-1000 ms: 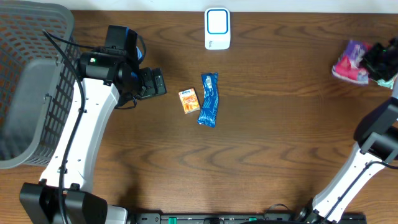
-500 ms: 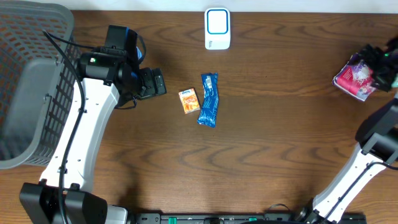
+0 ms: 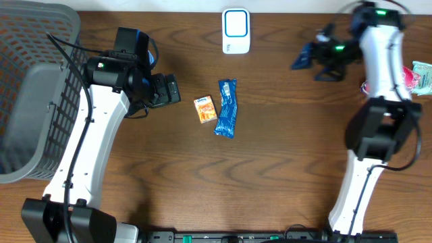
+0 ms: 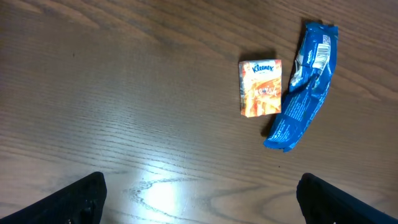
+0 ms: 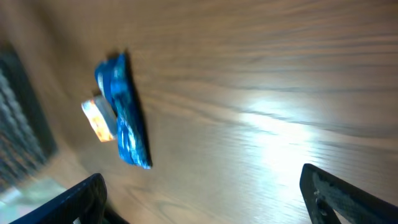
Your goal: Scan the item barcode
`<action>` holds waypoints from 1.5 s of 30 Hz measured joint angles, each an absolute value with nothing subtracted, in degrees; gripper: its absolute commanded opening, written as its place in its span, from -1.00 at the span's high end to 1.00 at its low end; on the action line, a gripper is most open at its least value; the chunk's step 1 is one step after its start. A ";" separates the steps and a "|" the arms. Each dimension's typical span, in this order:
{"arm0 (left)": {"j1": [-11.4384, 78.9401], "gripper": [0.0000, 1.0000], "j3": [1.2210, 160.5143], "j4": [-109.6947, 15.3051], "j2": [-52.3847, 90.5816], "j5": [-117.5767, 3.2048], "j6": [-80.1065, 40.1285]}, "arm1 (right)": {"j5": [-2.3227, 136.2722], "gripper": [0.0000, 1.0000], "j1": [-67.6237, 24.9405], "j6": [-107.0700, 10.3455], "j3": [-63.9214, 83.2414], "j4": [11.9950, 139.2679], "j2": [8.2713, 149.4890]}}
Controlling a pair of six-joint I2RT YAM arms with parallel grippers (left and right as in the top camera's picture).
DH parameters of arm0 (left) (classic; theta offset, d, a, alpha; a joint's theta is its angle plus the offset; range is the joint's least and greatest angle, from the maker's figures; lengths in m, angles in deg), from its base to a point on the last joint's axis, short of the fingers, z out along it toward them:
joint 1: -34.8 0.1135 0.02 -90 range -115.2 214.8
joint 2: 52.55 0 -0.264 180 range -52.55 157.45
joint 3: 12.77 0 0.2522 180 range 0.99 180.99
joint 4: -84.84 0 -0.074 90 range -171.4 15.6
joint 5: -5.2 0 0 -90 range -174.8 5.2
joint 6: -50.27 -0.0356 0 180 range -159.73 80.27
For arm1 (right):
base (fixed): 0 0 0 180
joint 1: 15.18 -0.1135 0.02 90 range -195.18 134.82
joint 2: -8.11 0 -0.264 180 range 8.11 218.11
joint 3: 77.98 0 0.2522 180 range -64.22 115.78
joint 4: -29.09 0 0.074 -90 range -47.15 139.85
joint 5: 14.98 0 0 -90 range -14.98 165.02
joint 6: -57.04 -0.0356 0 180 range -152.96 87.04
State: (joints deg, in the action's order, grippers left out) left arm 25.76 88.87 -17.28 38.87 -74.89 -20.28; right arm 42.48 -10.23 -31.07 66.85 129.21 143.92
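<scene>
Two items lie mid-surface: a tissue pack and, just beside it on its right, a blue packet. Whether they touch cannot be told. Which one is to be scanned is not shown.

Both are judged light. The tissue pack is expected to be soft and squashy under its film, so a gentle pinch across its short sides is advised. The blue packet is judged to be thin, crinkly and slippery, likely to bend or droop when lifted by an end. It would best be taken across its narrow middle, with the pale label patch left uncovered. Whether that patch is the barcode cannot be read.

The left tool is seen with its jaws wide apart and nothing between them. It is near the tissue pack, to its left, and apart from it. The right tool is likewise spread and empty, well apart from both items, off to the right of the scanner. The scanner stands at the far edge of the surface, beyond the items.
</scene>
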 measured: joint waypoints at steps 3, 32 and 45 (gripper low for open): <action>25.74 -0.96 88.87 -17.28 38.87 -74.89 -20.28 | 44.84 -0.80 -16.08 -30.68 66.54 128.78 143.89; 25.74 -0.96 88.87 -17.28 38.87 -74.87 -20.28 | 62.92 -0.44 -45.92 -48.73 45.87 115.82 143.57; 25.76 -0.96 88.87 -17.28 38.87 -74.89 -20.28 | 72.54 0.82 -48.72 -55.92 43.05 114.15 142.32</action>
